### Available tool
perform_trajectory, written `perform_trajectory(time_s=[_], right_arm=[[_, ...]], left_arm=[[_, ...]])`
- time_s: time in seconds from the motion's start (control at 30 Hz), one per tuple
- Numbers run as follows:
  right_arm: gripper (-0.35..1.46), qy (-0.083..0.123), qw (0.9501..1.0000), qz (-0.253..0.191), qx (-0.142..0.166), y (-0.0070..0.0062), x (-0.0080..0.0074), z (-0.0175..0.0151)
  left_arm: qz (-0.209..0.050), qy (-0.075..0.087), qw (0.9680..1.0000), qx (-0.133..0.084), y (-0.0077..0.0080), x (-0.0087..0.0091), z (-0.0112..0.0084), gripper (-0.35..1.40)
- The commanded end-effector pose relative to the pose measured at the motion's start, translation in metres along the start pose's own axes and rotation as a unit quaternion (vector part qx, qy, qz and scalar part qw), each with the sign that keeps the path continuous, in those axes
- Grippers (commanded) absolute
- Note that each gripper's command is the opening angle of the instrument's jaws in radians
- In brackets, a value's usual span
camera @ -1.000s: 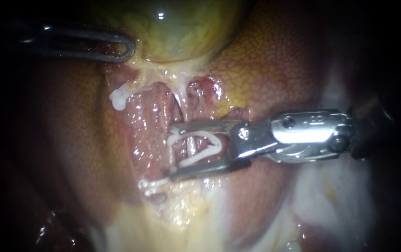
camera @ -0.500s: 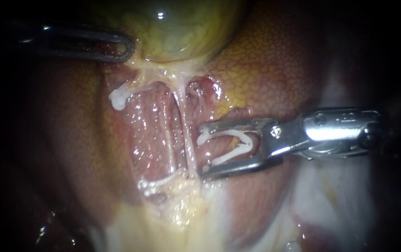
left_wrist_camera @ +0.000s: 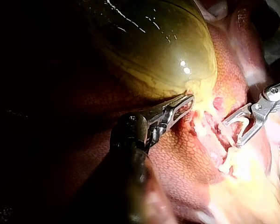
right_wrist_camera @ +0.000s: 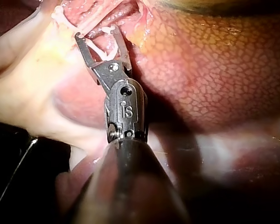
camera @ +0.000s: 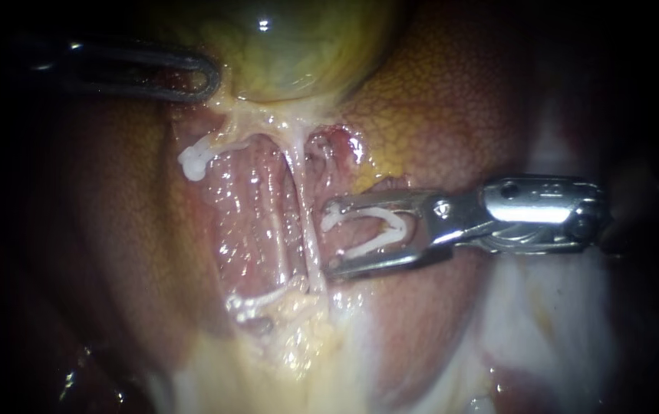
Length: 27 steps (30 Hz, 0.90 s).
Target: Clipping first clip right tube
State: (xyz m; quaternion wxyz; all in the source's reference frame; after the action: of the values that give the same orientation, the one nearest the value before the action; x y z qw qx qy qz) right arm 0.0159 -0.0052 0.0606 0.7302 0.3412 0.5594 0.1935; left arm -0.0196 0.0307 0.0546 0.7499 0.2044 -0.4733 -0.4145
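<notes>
Endoscope view: jaws of the right instrument [camera: 328, 238] grasp a horizontal clip [camera: 401, 226], mouth facing left toward the right tube [camera: 308, 222].

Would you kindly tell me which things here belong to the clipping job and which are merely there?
In the job: right instrument; clip between its jaws; right tube just ahead of them; left instrument at the gallbladder.
Merely there: left tube; liver.
</notes>
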Motion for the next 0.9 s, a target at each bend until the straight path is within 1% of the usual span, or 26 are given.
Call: perform_trajectory(time_s=[0.03, 0.13, 0.2, 0.33, 0.43, 0.6, 0.73, 0.9], right_arm=[[0.4, 0.0, 1.0, 0.003, 0.002, 0.0001, -0.0001, 0.0003], [0.4, 0.003, 0.9998, 0.016, 0.014, 0.0001, -0.0006, 0.0012], [0.4, 0.009, 0.9995, 0.019, 0.023, 0.0001, -0.0007, 0.0015], [0.4, 0.029, 0.9978, 0.035, 0.049, 0.0, -0.0006, 0.0019], [0.4, 0.044, 0.9954, 0.046, 0.073, -0.0003, -0.0005, 0.0021], [0.4, 0.061, 0.991, 0.055, 0.106, -0.0013, -0.0003, 0.0026], [0.4, 0.069, 0.9881, 0.058, 0.125, -0.0023, 0.0001, 0.003], [0.4, 0.075, 0.9852, 0.063, 0.141, -0.0034, 0.0007, 0.0034]], left_arm=[[0.0, 0.0, 1.0, 0.0, 0.0, 0.0, 0.0, -0.35], [0.0, 0.0, 1.0, 0.0, 0.0, 0.0, 0.0, -0.35], [0.0, 0.0, 1.0, 0.0, 0.0, 0.0, 0.0, -0.35], [0.0, 0.0, 1.0, 0.0, 0.0, 0.0, 0.0, -0.35], [0.0, 0.0, 1.0, 0.0, 0.0, 0.0, 0.0, -0.35], [0.0, 0.0, 1.0, 0.0, 0.0, 0.0, 0.0, -0.35], [0.0, 0.0, 1.0, 0.0, 0.0, 0.0, 0.0, -0.35], [0.0, 0.0, 1.0, 0.0, 0.0, 0.0001, 0.0, -0.35]])
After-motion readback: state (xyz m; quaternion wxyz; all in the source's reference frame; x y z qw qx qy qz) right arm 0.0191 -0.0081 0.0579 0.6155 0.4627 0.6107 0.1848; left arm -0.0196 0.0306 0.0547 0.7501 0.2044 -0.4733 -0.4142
